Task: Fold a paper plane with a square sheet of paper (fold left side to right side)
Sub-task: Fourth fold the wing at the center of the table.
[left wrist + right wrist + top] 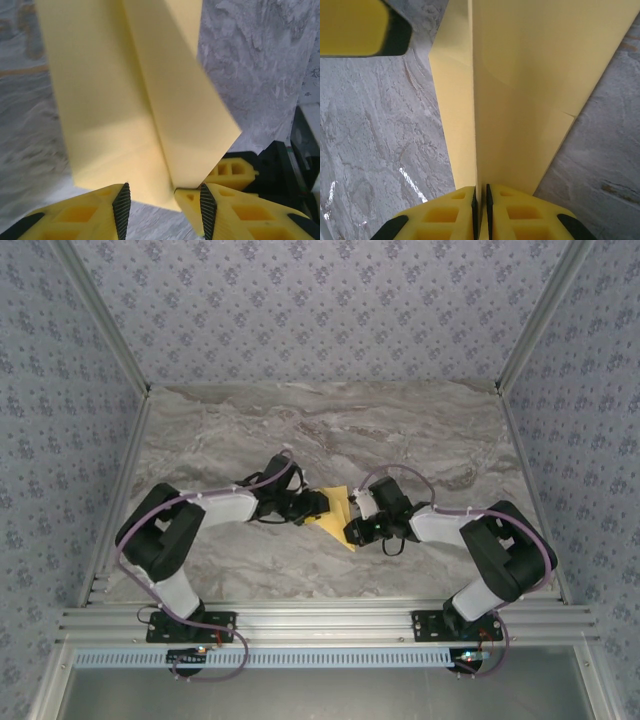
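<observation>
Top view, table: a grey-veined marble tabletop, with both black-and-white arms reaching to its middle.
Top view, paper: the thin yellow-orange sheet of paper, folded, sits mid-table between the left gripper and the right gripper.
Left wrist view, paper: the sheet of paper shows two long flaps meeting at a centre crease.
Left wrist view, left gripper: the left gripper has its jaws spread, with the sheet's near edge between them.
Left wrist view, right gripper: a yellow finger sits by the right flap's corner.
Right wrist view, right gripper: the right gripper has its fingers pressed together, pinching the sheet of paper along its folded edge.
Right wrist view, left gripper: one yellow finger is at the upper left, beside the paper.
</observation>
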Available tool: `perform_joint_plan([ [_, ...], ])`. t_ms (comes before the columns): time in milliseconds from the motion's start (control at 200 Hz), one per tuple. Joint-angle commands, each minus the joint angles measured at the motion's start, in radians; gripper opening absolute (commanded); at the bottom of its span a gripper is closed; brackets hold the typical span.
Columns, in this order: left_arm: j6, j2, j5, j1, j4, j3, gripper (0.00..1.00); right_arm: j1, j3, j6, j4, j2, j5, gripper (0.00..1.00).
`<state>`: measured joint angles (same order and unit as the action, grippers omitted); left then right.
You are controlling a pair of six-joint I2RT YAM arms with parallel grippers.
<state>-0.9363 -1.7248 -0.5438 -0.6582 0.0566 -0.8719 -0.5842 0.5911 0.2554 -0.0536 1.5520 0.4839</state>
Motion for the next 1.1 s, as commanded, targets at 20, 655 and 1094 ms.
perform_joint_plan([
  [20,0.01,-0.039,-0.034,-0.015,0.038,-0.077,0.43,0.008,-0.016,0.016,-0.003,0.013,0.025,0.16],
  [655,0.019,-0.146,-0.029,-0.019,0.031,-0.119,0.4,0.028,0.0,0.036,-0.02,0.059,0.091,0.16],
  [1094,0.027,-0.175,0.017,-0.018,-0.001,-0.108,0.41,0.033,0.027,0.037,-0.014,0.065,0.112,0.19],
])
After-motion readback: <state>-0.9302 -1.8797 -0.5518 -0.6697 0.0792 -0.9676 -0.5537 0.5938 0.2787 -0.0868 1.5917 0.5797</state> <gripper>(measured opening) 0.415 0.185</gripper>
